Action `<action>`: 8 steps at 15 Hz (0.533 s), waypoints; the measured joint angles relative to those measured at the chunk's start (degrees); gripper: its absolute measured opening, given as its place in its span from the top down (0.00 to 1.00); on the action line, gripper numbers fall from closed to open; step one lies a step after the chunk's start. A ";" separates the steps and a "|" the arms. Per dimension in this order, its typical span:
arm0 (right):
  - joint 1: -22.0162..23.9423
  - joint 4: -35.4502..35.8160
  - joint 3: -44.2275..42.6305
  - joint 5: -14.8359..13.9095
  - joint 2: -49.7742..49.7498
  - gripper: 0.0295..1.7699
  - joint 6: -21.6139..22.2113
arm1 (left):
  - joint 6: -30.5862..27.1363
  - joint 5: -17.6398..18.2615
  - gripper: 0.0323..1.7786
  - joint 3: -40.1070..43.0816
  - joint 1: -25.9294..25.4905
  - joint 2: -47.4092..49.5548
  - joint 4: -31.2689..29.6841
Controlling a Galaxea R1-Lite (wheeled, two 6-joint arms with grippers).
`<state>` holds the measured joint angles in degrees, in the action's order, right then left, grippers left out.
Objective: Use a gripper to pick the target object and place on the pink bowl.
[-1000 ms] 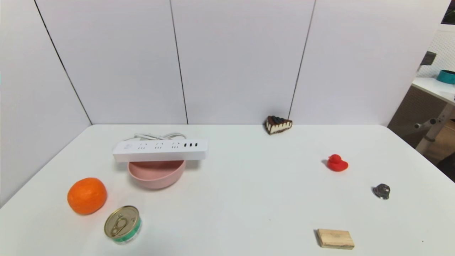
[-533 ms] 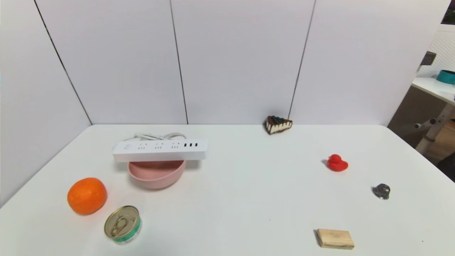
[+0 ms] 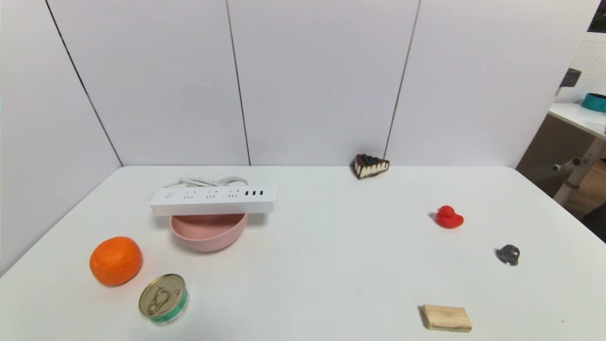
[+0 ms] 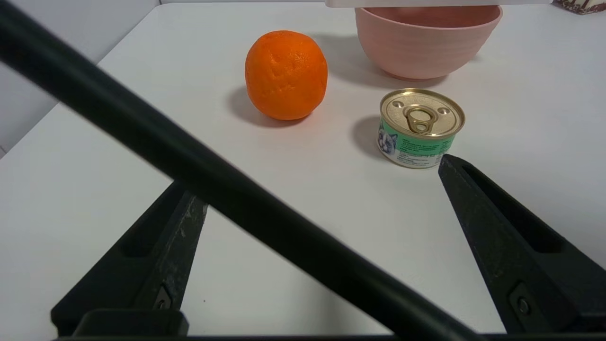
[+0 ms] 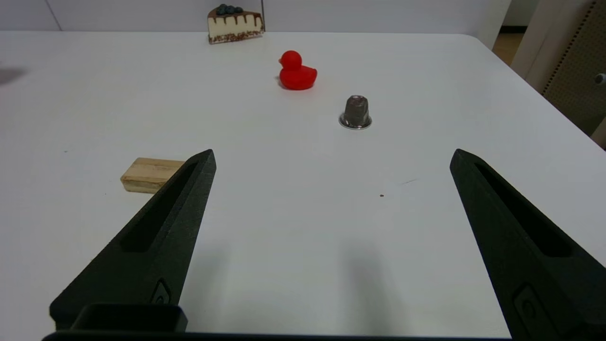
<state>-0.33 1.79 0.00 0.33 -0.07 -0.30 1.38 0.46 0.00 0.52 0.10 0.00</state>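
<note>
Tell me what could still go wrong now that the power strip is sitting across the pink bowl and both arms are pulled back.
1. The power strip only bridges the pink bowl rim, both ends overhanging; a bump might tip it off.
2. Its white cord lies bunched behind the bowl; a snag could drag the strip.
3. The orange and can lie between the open left gripper and the bowl, so reaching in again risks knocking them.

Counted on one white table (image 3: 331,265): one power strip (image 3: 213,199), one pink bowl (image 3: 209,233), one orange (image 3: 116,261), one pull-tab can (image 3: 163,299), one cake slice (image 3: 370,166), one red duck (image 3: 448,217), one dark capsule (image 3: 508,254), one wooden block (image 3: 446,318). Two grippers, left gripper (image 4: 315,173) and right gripper (image 5: 331,158), two black fingers (image 5: 156,246) apiece.
</note>
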 joint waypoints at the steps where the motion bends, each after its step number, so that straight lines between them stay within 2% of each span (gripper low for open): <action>1: 0.00 0.00 0.00 0.00 0.00 0.03 0.00 | 0.00 -0.02 0.05 0.00 0.00 0.00 0.00; 8: -0.02 -0.01 0.00 -0.30 0.00 0.03 0.30 | -0.01 -0.02 0.05 0.00 0.00 0.00 0.00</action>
<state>-0.35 1.78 0.00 0.02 -0.07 0.00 1.37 0.44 0.00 0.52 0.10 0.00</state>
